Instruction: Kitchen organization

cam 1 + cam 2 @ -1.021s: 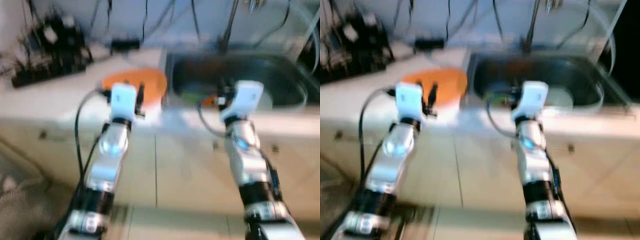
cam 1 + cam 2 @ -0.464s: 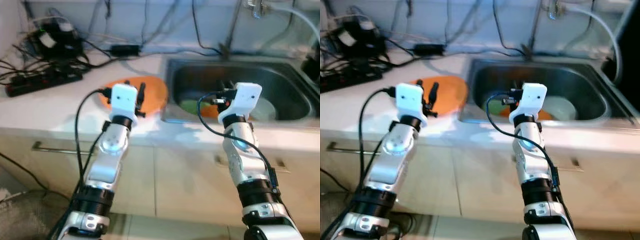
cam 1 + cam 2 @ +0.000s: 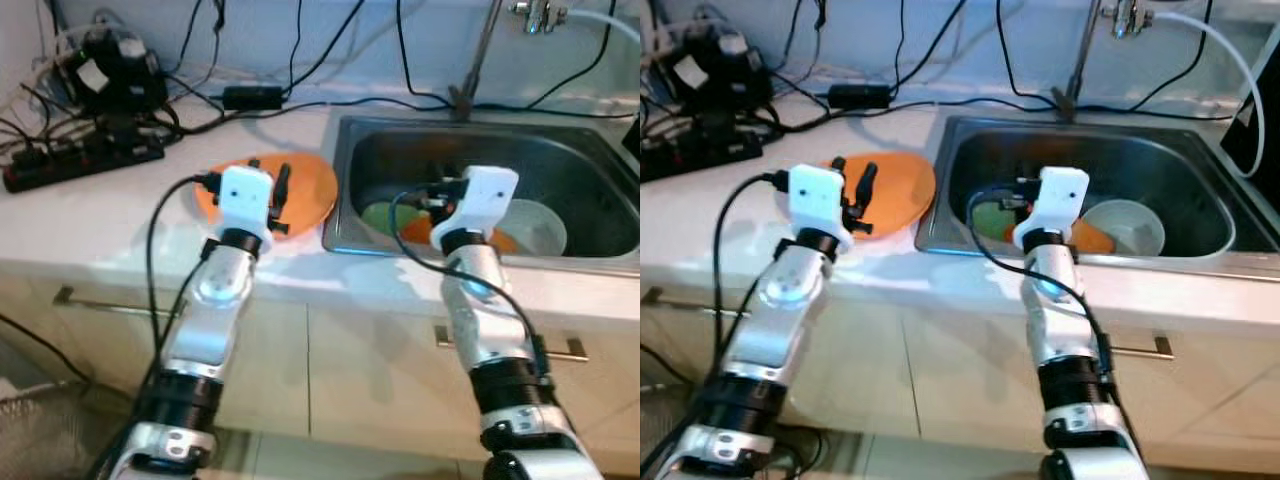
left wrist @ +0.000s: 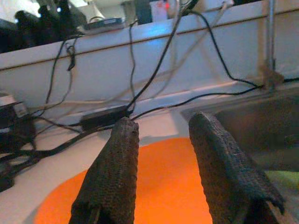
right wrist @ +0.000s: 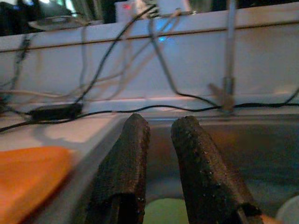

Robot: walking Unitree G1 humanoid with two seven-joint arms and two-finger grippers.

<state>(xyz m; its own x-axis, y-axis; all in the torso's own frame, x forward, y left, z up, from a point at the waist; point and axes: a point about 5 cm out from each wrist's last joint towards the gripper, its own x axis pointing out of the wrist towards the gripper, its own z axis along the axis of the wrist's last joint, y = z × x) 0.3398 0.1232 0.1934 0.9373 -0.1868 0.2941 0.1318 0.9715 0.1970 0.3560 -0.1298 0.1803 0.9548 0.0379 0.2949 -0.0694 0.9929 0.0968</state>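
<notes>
An orange plate [image 3: 305,185] lies on the white counter just left of the steel sink [image 3: 590,160]. My left gripper [image 3: 268,178] hovers over the plate's near part, open, with nothing between its fingers [image 4: 117,154]; the plate [image 4: 163,196] shows beneath them. In the sink lie a green dish [image 3: 382,215], an orange dish [image 3: 418,230] and a white bowl [image 3: 535,225]. My right gripper [image 3: 435,195] is held over the sink's near left part above the green dish, its fingers [image 5: 131,154] a narrow gap apart and empty.
A black power strip [image 3: 80,160], a black device [image 3: 110,75] and several cables crowd the counter's back left. A black adapter [image 3: 250,97] lies behind the plate. The faucet [image 3: 480,60] rises behind the sink. Cabinet fronts with handles [image 3: 110,305] are below; a wire basket [image 3: 40,440] stands at lower left.
The picture has gone from blurred to sharp and shifted as the camera moved. Both arms moved with it, still over the plate and the sink.
</notes>
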